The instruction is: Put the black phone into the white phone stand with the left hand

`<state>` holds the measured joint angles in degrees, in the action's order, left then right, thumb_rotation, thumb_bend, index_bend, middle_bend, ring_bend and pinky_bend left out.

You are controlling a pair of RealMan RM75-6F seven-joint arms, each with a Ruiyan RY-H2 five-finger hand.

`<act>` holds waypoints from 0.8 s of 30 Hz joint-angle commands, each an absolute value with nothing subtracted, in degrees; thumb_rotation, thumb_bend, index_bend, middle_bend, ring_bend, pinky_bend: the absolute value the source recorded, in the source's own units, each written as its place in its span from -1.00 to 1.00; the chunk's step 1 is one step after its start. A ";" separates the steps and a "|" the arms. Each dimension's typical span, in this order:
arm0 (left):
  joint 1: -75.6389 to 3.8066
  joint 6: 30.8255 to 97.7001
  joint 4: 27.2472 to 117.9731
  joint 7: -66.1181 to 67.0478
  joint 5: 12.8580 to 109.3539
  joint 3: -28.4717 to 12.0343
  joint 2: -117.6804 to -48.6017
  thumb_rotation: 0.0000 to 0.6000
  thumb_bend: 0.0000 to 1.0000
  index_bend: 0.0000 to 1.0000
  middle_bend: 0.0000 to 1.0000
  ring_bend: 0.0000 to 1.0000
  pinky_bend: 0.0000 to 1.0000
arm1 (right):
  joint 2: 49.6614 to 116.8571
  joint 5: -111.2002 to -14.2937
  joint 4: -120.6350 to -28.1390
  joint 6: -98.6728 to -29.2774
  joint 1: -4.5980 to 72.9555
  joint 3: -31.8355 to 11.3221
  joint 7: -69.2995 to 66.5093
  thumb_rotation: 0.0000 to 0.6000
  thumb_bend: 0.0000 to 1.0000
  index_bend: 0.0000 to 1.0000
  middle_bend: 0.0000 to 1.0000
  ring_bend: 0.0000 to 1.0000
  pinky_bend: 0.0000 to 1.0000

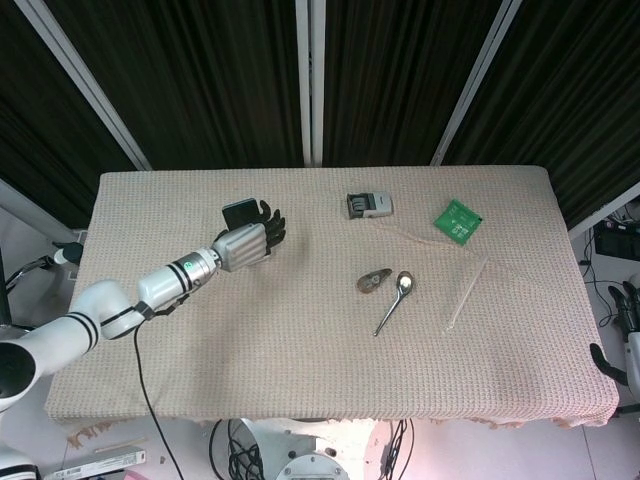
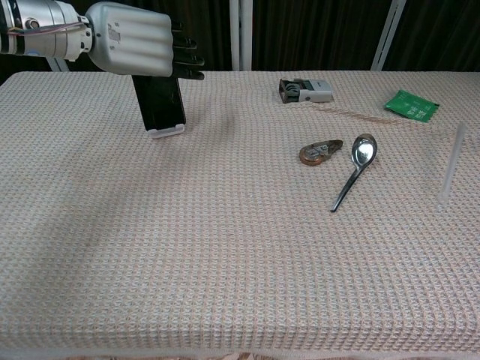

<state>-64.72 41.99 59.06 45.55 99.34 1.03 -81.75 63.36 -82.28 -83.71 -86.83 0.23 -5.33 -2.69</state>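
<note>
while the left hand [image 2: 131, 39] hovers with fingers spread over the top of the black phone [image 2: 160, 103], holding nothing that can be seen, the phone stands nearly upright in the white phone stand [image 2: 166, 132] at the table's [image 2: 225, 262] far left. the phone lies directly below and just beyond the palm, its long axis near vertical, leaning slightly back; whether fingertips touch its top edge cannot be told. the left hand is by far the nearer; of the right, only a sliver [image 1: 630, 318] shows at the head view's edge, its state unreadable. on the cloth: 1 phone, 1 stand, 1 spoon [image 2: 354, 169], 1 tape dispenser [image 2: 319, 152], 1 stamp [image 2: 305, 90], 1 green packet [image 2: 411, 104], 1 clear tube [image 2: 451, 166].
</note>
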 commanded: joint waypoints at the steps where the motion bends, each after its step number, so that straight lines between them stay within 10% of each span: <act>1: -64.30 41.89 60.43 46.15 98.34 0.54 -80.97 1.00 -0.69 -1.00 -0.92 -0.83 -0.52 | 63.34 -82.28 -83.71 -86.91 0.16 -5.32 -2.78 1.00 -0.55 -1.00 -1.00 -1.00 -1.00; 12: -60.97 45.34 68.02 48.57 95.62 -0.54 -76.93 1.00 -0.88 -1.00 -1.00 -0.92 -0.58 | 62.93 -82.86 -84.18 -88.22 -0.52 -5.14 -3.08 1.00 -0.55 -1.00 -1.00 -1.00 -1.00; 24: -35.14 74.74 96.25 44.89 86.67 2.33 -65.01 0.79 -0.98 -1.00 -0.93 -0.92 -0.58 | 63.84 -85.19 -81.29 -90.98 -1.06 -5.19 -6.67 1.00 -0.56 -1.00 -1.00 -1.00 -1.00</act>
